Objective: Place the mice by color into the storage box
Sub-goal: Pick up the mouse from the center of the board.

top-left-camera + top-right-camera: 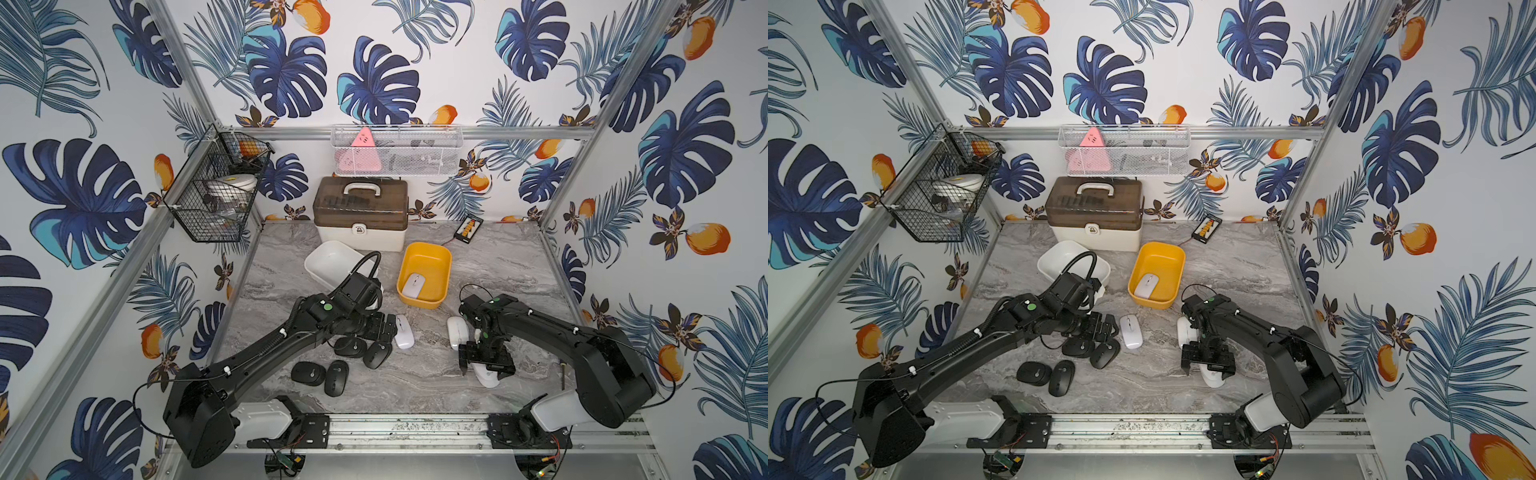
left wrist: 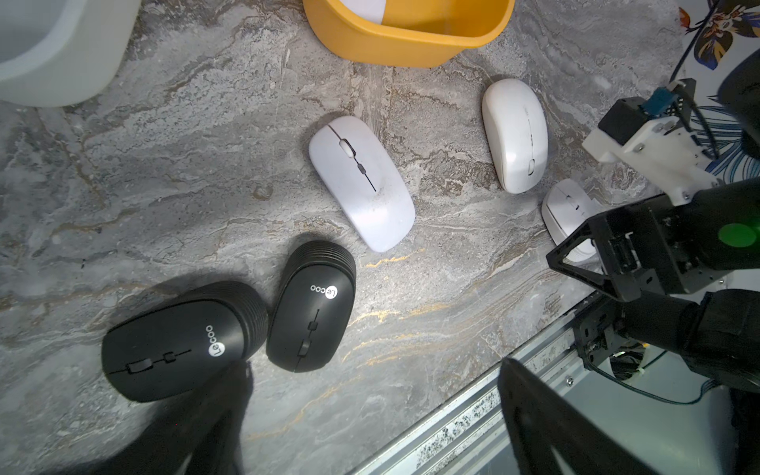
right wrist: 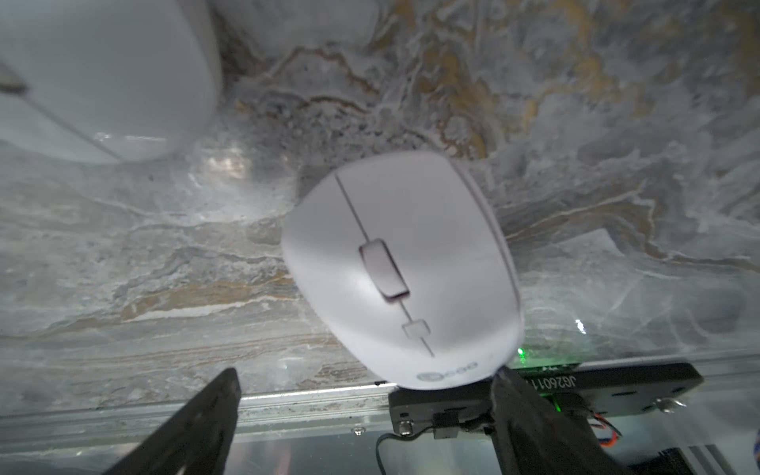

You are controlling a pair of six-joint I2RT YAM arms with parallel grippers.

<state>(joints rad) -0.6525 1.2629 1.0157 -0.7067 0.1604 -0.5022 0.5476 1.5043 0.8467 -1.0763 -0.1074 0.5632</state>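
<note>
Several black mice lie left of centre: two (image 1: pixel 349 347) (image 1: pixel 377 354) just below my left gripper (image 1: pixel 390 332), two more (image 1: pixel 307 373) (image 1: pixel 336 377) nearer the front. The left gripper (image 2: pixel 374 395) is open and holds nothing; one finger (image 2: pixel 214 411) hangs over a black mouse (image 2: pixel 181 341). One white mouse (image 1: pixel 411 284) lies in the yellow storage box (image 1: pixel 444 257). Two white mice (image 1: pixel 404 331) (image 1: pixel 457 332) rest on the table. My right gripper (image 1: pixel 484 370) hovers open over a third white mouse (image 3: pixel 403 271), whose rear end meets one fingertip (image 3: pixel 503 376).
A white storage box (image 1: pixel 328 249) sits behind the left arm, partly hidden by it. A brown-lidded case (image 1: pixel 360 216) stands at the back wall, with a small black device (image 1: pixel 469 227) to its right. Wire baskets (image 1: pixel 216 187) (image 1: pixel 397 151) hang on the walls. A metal rail (image 1: pixel 407 430) runs along the front edge.
</note>
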